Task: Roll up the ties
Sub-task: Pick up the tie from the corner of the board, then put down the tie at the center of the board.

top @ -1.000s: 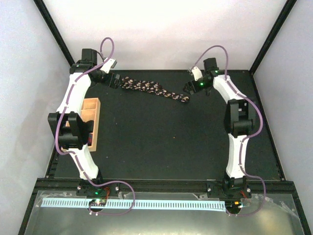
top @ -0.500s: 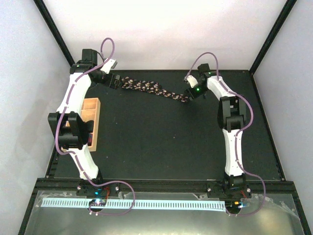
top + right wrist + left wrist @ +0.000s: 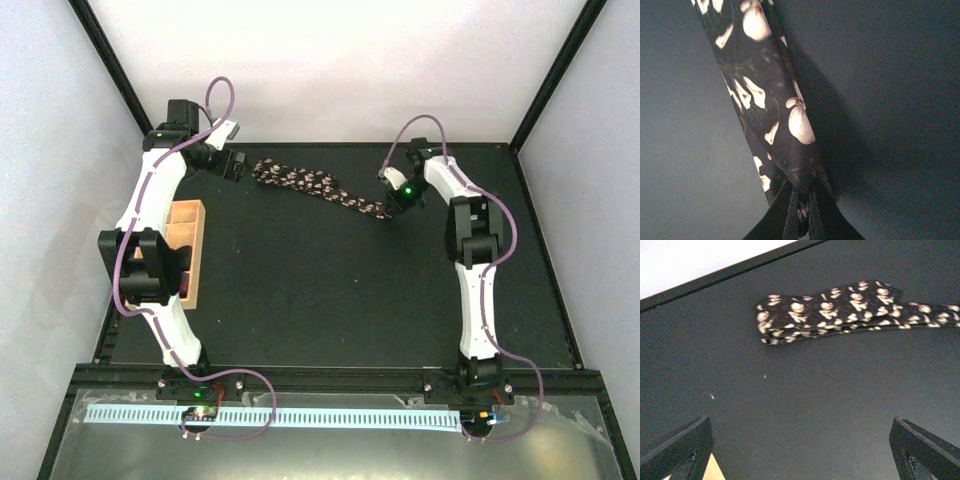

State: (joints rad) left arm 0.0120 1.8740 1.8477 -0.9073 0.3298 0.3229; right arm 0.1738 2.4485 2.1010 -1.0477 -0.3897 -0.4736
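Note:
A dark tie with pale speckles lies stretched out on the black table near the back, running from upper left to lower right. In the left wrist view its folded wide end lies flat ahead of my left gripper, which is open and empty, well short of the fabric. My right gripper is shut on the tie's narrow right end; in the right wrist view the fabric runs up away from the pinched jaws, slightly lifted off the mat.
A tan wooden compartment tray sits at the table's left edge beside the left arm. Purple cables loop over both arms. White walls and black frame posts enclose the back and sides.
My right gripper has closed on the tie's narrow end and shifted slightly toward it. The left arm has stayed where it was.

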